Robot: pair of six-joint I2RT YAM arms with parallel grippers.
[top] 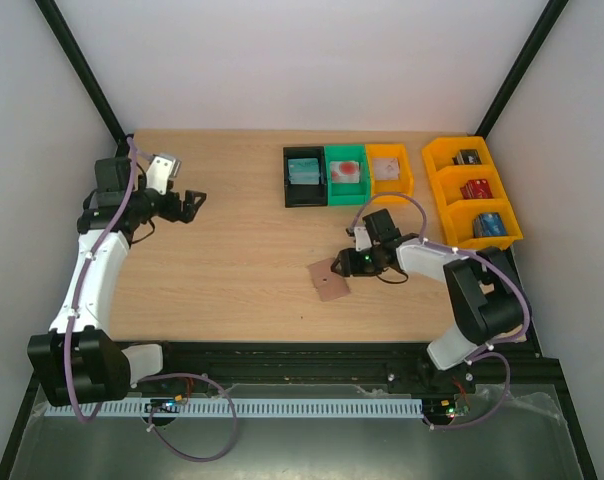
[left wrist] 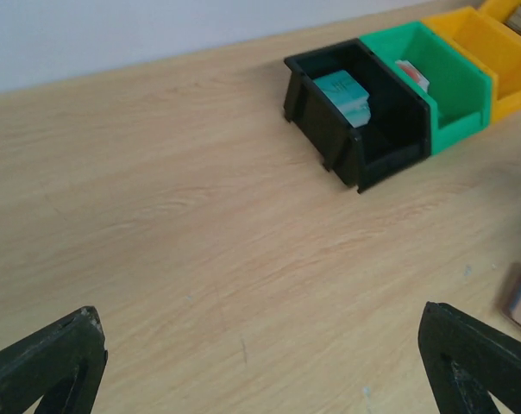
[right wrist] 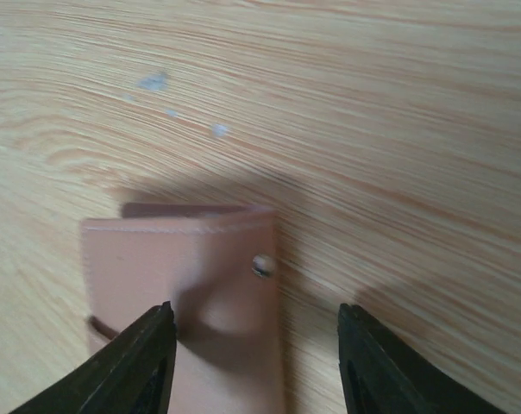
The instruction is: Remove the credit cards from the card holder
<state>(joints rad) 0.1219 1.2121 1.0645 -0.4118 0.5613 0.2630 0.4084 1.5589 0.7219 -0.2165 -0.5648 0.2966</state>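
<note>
Your right gripper [right wrist: 254, 312]: fingers apart, nothing pinched | card holder [right wrist: 187, 259]: flat, just beneath its fingertips | your left gripper [left wrist: 259, 315]: spread wide

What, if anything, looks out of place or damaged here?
Only the card holder stands out: it lies closed and skewed to the table edge, under the right gripper. Nothing looks spilled or damaged.

Open tabletop [top: 232, 260] left of card holder [top: 329, 282] (bins [top: 347, 175] well behind)
</note>
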